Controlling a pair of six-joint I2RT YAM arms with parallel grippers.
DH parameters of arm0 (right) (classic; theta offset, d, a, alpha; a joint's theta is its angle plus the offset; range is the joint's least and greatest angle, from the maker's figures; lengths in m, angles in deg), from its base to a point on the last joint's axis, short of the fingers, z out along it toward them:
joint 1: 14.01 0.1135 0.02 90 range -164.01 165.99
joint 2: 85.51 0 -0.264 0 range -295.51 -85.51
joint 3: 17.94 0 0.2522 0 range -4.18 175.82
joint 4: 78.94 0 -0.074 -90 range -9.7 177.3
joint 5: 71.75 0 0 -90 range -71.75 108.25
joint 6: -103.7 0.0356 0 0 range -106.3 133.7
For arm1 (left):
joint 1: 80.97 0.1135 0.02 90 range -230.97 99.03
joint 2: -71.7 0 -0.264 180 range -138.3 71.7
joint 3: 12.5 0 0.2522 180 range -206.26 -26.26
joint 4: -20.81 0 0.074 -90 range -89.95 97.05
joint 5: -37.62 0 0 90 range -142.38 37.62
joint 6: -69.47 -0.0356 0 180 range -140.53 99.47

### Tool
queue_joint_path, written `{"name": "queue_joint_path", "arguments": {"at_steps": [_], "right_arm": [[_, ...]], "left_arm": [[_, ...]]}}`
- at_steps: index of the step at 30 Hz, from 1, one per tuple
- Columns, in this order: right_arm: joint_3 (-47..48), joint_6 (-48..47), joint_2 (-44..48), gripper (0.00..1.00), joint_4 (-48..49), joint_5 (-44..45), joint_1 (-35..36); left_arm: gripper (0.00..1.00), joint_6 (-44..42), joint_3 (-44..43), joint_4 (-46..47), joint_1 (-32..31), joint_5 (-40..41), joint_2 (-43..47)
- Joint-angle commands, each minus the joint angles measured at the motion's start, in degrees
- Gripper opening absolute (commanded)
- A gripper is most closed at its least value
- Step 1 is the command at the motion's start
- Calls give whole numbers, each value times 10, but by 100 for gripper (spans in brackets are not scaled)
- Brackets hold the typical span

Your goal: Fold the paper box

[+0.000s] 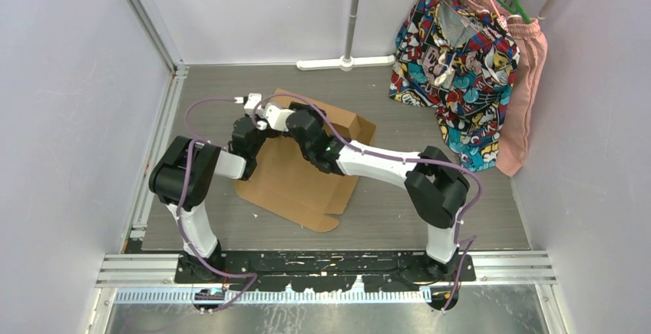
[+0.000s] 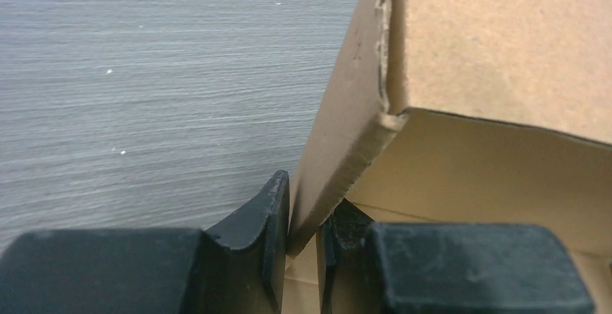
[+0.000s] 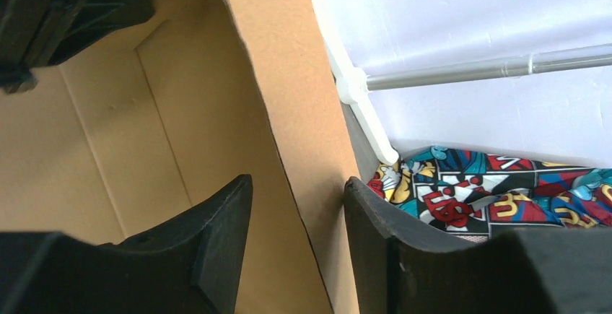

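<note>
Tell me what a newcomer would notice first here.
The brown paper box lies half-formed in the middle of the grey table. At its far end the left gripper pinches one raised wall, while the right gripper straddles another with its jaws open. At the far right hangs a loud comic-print garment.

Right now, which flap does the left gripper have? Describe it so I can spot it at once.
On the grey table, find the brown box at the middle, its near half lying flat. At its far left corner stands a raised wall, pinched by the left gripper. The right gripper only straddles another wall.
</note>
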Motion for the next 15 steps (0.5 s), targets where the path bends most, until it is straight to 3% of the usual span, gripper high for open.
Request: {"name": "queue_joint_path", "arguments": {"at_steps": [1, 10, 15], "right_arm": [[65, 65, -8, 57, -25, -19, -14], [78, 159, 40, 63, -53, -12, -31], [49, 286, 130, 68, -98, 0, -61]], "left_arm": [[20, -17, 13, -28, -15, 81, 41], [19, -51, 33, -59, -51, 129, 87], [19, -69, 45, -74, -63, 143, 105]]}}
